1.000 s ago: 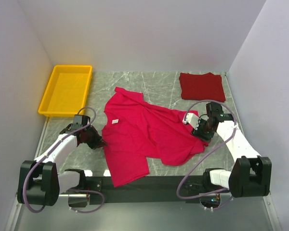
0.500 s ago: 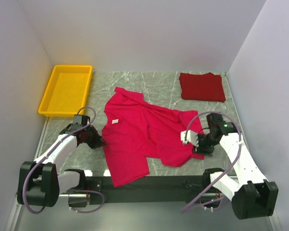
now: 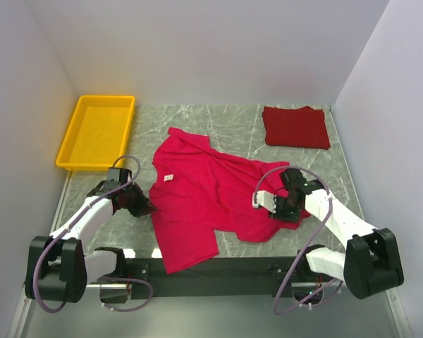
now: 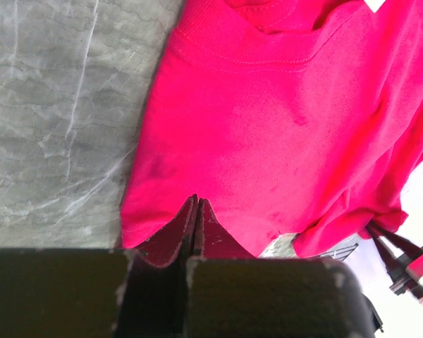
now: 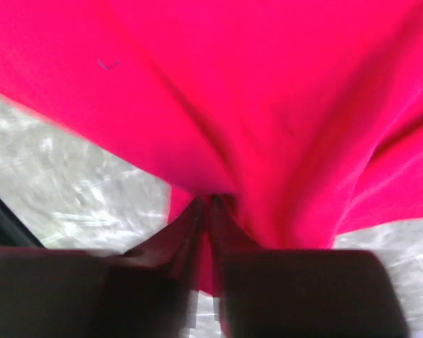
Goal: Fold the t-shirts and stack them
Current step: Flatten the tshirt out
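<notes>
The bright pink t-shirt (image 3: 204, 204) lies spread and crumpled across the middle of the table, its white neck label (image 3: 168, 178) facing up. The maroon t-shirt (image 3: 296, 127) lies folded at the back right. My left gripper (image 3: 144, 208) is shut, with its tips (image 4: 195, 202) resting on the flat left edge of the pink t-shirt (image 4: 268, 105); no cloth shows between them. My right gripper (image 3: 276, 209) sits on the shirt's right side. In the right wrist view it (image 5: 210, 201) is shut on a pinch of pink cloth (image 5: 268, 84), and folds fan out from the tips.
A yellow tray (image 3: 70, 151) stands at the back left. White walls close in the table on the left, back and right. Grey marble tabletop (image 3: 233, 127) shows between the two shirts and beside the left gripper (image 4: 56, 105).
My right arm has swung left and nearer, from the shirt's right edge onto the cloth, and its jaws have closed on a fold. The left arm has not moved.
</notes>
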`<act>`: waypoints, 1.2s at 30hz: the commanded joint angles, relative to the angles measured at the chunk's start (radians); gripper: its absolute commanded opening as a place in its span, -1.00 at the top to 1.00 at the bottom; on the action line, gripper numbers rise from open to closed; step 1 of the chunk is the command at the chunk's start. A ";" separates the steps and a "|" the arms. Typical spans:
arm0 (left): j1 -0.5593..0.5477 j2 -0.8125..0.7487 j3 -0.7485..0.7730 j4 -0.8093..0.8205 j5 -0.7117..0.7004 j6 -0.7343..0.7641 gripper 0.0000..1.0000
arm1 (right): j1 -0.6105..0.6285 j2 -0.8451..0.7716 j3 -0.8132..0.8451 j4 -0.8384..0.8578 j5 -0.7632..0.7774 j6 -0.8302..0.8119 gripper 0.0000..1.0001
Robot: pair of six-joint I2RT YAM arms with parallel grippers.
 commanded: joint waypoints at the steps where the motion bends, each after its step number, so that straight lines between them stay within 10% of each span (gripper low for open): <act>1: -0.004 0.000 0.000 0.025 0.022 0.025 0.99 | 0.007 0.029 0.033 0.105 0.035 0.073 0.82; 9: -0.002 -0.003 0.003 0.023 0.025 0.029 0.99 | -0.042 0.207 0.379 0.114 -0.041 0.266 1.00; 13: -0.004 -0.004 0.005 0.022 0.025 0.032 0.99 | -0.039 0.361 0.493 0.163 0.065 0.427 -0.01; 15: -0.004 -0.016 0.001 0.022 0.023 0.029 0.99 | -0.042 0.363 0.492 0.188 0.125 0.453 -0.15; 25: -0.004 -0.016 0.000 0.029 0.029 0.028 0.99 | -0.048 0.120 0.359 -0.022 -0.140 0.161 -0.13; 36: -0.004 -0.018 0.000 0.028 0.032 0.029 0.99 | -0.042 0.158 0.248 0.021 -0.134 0.188 -0.21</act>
